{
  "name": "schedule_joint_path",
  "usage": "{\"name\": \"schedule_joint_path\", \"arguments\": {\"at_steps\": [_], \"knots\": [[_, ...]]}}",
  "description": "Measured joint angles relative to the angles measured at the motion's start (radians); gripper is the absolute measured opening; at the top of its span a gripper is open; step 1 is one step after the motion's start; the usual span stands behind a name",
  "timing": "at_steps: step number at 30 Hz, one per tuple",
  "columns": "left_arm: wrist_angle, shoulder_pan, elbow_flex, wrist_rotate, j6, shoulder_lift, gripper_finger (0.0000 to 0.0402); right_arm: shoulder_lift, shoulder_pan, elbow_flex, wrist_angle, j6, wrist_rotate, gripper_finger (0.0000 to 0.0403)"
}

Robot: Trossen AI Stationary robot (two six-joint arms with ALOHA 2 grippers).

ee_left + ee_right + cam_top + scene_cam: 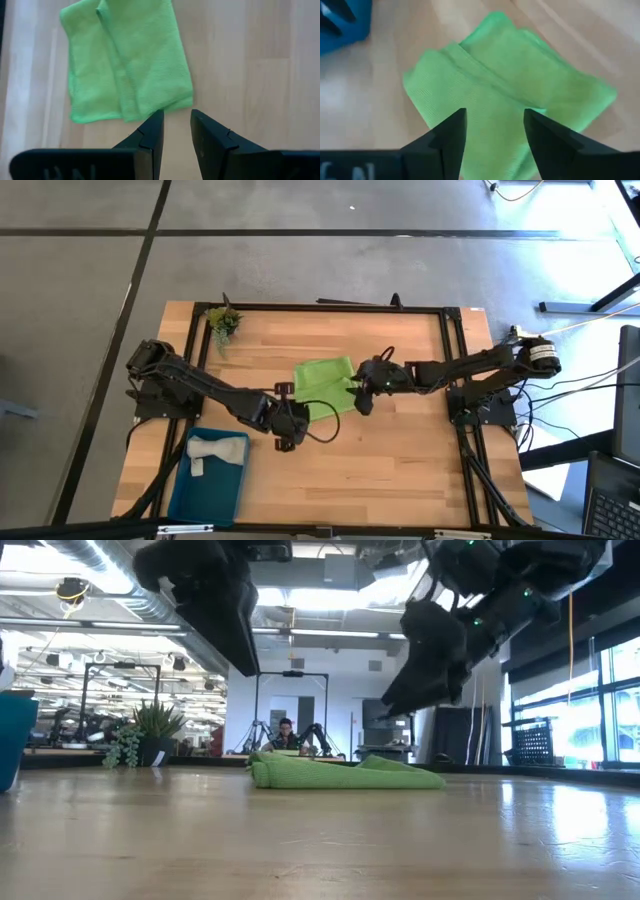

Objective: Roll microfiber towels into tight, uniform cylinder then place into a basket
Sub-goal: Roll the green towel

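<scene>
Green towel (pixel 325 388) between both arms

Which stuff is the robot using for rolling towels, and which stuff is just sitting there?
For the job: green towel, white towel already in the blue basket, left gripper, right gripper.
Just sitting there: little plant.

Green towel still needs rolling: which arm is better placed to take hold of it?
Probably the right: its open gripper hangs directly over the green towel, while the left gripper sits just off the towel's near edge, over bare table.
</scene>
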Motion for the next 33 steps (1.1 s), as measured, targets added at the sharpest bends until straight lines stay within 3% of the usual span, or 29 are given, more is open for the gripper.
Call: {"name": "schedule_joint_path", "arguments": {"at_steps": [9, 11, 20, 33], "knots": [[0.009, -0.058, 0.0, 0.001, -0.015, 0.0, 0.0088, -0.029, 0.115, 0.001, -0.145, -0.351, 0.258, 0.0198], [0.01, -0.058, 0.0, 0.001, -0.014, 0.0, 0.0088, -0.029, 0.142, 0.001, -0.146, -0.416, 0.274, 0.0198], [0.016, -0.056, -0.001, 0.001, 0.004, 0.01, 0.0088, 0.001, 0.19, -0.013, -0.127, -0.755, -0.01, 0.0198], [0.023, -0.055, -0.001, 0.001, 0.004, 0.01, 0.0088, 0.212, 0.092, -0.021, 0.02, -0.86, 0.027, 0.0198]]}}
